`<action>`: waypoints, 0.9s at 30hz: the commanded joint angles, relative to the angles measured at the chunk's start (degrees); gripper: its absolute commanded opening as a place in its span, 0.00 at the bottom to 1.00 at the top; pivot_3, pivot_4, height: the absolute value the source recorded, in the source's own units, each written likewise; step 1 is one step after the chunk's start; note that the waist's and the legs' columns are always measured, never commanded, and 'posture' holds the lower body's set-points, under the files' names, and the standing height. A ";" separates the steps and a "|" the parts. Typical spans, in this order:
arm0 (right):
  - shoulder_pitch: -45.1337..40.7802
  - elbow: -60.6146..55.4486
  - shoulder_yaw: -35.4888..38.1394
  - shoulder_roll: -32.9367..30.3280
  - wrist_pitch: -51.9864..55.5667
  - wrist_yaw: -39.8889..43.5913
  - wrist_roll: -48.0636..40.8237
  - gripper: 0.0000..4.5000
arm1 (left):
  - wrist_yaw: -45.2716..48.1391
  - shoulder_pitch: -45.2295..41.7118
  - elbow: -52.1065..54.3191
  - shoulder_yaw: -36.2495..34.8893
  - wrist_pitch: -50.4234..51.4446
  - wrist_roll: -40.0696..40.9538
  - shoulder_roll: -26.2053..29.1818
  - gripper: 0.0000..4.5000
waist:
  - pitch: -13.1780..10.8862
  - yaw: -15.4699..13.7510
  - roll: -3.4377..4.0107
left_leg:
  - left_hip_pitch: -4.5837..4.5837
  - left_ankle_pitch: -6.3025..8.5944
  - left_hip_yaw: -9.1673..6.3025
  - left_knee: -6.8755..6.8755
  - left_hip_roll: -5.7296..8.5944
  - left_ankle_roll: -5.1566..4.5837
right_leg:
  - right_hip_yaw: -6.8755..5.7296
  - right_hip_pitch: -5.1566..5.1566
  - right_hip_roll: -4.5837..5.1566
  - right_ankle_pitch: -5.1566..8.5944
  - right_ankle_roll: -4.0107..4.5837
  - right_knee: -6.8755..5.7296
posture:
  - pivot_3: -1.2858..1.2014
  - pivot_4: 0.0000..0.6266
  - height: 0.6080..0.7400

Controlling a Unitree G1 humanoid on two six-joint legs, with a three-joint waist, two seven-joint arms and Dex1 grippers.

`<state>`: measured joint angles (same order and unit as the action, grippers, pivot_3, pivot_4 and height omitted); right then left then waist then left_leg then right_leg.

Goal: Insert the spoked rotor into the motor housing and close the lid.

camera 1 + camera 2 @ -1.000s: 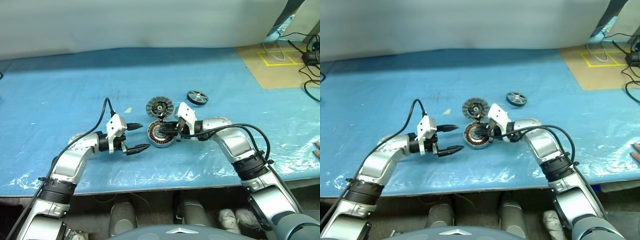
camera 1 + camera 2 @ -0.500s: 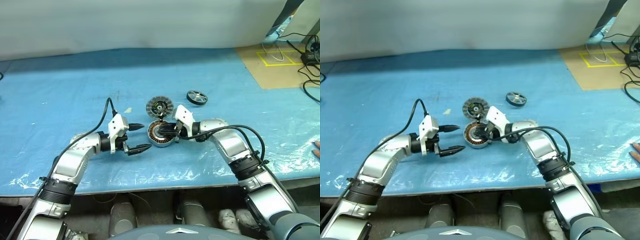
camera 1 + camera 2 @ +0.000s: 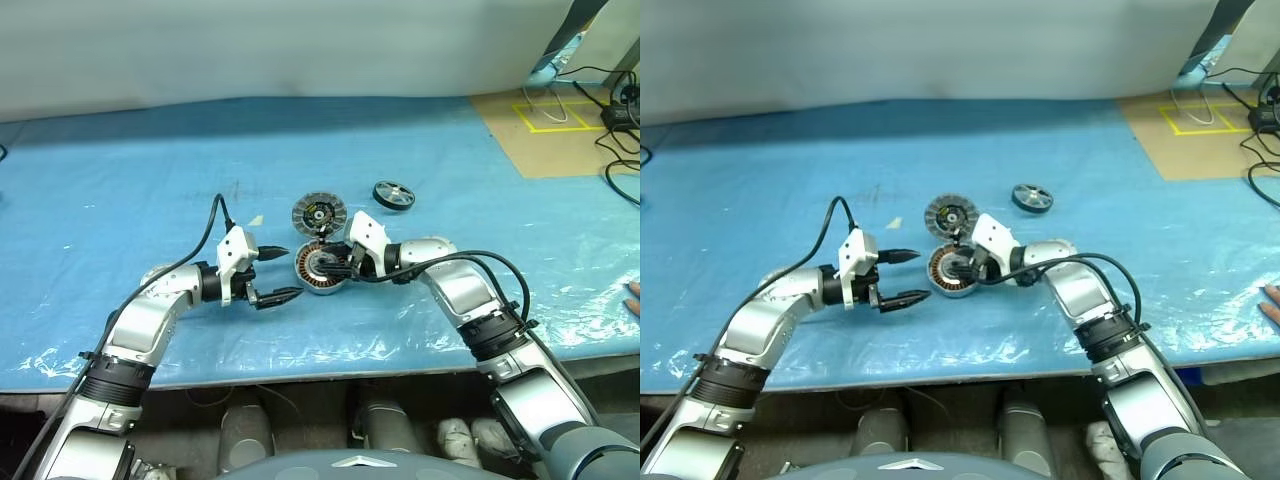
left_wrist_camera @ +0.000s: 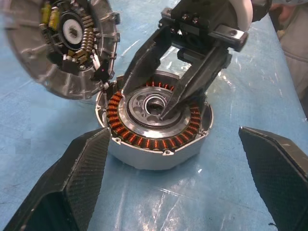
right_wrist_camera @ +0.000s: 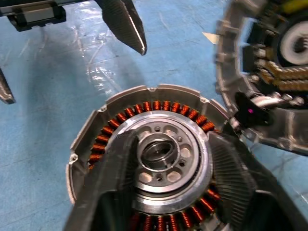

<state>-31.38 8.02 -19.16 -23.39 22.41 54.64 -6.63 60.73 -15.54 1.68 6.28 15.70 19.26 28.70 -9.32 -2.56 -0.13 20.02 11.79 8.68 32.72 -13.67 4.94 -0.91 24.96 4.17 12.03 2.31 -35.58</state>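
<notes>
Since a second ago the right gripper (image 4: 166, 103) has parted its fingers over the motor housing (image 3: 320, 268); the left arm and the loose parts have not shifted. Going left to right: our left gripper (image 3: 276, 274) hangs just left of the housing, jaws spread wide, holding nothing. The housing sits on the blue sheet (image 3: 120, 200) at scene centre, copper windings (image 4: 149, 142) ringing a bare silver hub (image 5: 159, 154). The lid (image 3: 319, 213) lies just beyond it, ribbed face up, its edge touching or nearly touching the housing rim. Our right gripper reaches in from the right, jaws partly open with nothing between them, tips over the hub. The spoked rotor (image 3: 395, 195) lies farther right and beyond, well apart from the housing. We judge the task barely begun: the rotor is not in, the lid is not on, so both steps remain. The left wrist view shows one right finger tip down at the hub bore, which the head views cannot resolve; the right wrist view shows the hub between the two fingers and the lid's inner parts close up. The head views alone place the rotor.
</notes>
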 commanded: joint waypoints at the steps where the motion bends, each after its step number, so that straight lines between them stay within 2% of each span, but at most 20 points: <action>1: 0.39 -1.23 0.38 -0.09 1.52 0.85 -0.75 0.57 | 0.05 -0.39 2.21 -0.58 -0.07 0.96 0.42 1.00 | 0.00 0.00 0.00 | 0.00 0.00 0.00 -0.01 0.00 0.00 | 0.00 0.00 0.00 0.00 0.00 0.01 | 0.52 0.24 1.00; 12: -0.50 -6.53 7.33 0.05 5.16 -0.05 -7.18 0.57 | 0.15 0.08 2.00 -0.51 -0.23 0.86 0.51 1.00 | 0.00 -0.05 0.00 | 0.03 0.00 0.00 -0.01 0.00 0.00 | 0.00 0.05 0.00 0.00 0.00 0.01 | 0.52 0.24 1.00; 15: 0.24 -7.57 7.05 -0.37 5.16 0.05 -6.61 0.44 | 0.21 0.17 1.80 -0.46 -0.40 0.76 0.51 1.00 | 0.00 0.03 0.00 | 0.04 0.00 0.00 -0.02 -0.01 0.00 | 0.00 0.05 -0.01 0.00 0.00 0.02 | 0.52 0.24 1.00; 20: 1.05 -5.33 5.60 0.27 4.04 -0.80 -4.82 0.05 | 0.33 -0.05 1.45 -0.33 -0.50 0.86 0.20 1.00 | 0.00 0.01 0.00 | 0.03 0.00 0.00 -0.01 0.00 0.00 | 0.00 0.04 0.00 0.00 0.00 0.02 | 0.52 0.24 1.00; 21: 1.10 -5.20 5.14 0.43 3.84 -0.94 -4.44 0.01 | 0.35 -0.07 1.39 -0.31 -0.53 0.87 0.16 1.00 | 0.00 0.02 0.00 | 0.04 0.00 0.00 -0.01 0.00 0.00 | 0.00 0.05 0.00 0.00 0.00 0.02 | 0.52 0.24 1.00; 27: 0.61 -4.59 3.84 1.35 4.61 -1.16 -3.78 0.01 | 0.65 -0.21 0.95 -0.12 -0.94 0.67 0.08 1.00 | 0.00 0.00 0.00 | 0.03 0.00 0.00 -0.02 0.00 0.00 | -0.01 0.06 0.00 0.00 0.00 0.04 | 0.52 0.24 1.00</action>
<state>-30.33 3.98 -15.28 -22.25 27.44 53.57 -10.29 61.02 -15.41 1.67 6.38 15.62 19.26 28.74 -9.32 -2.56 -0.13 20.05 11.79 8.68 32.70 -13.67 4.94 -0.92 25.02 4.17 12.03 2.31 -35.54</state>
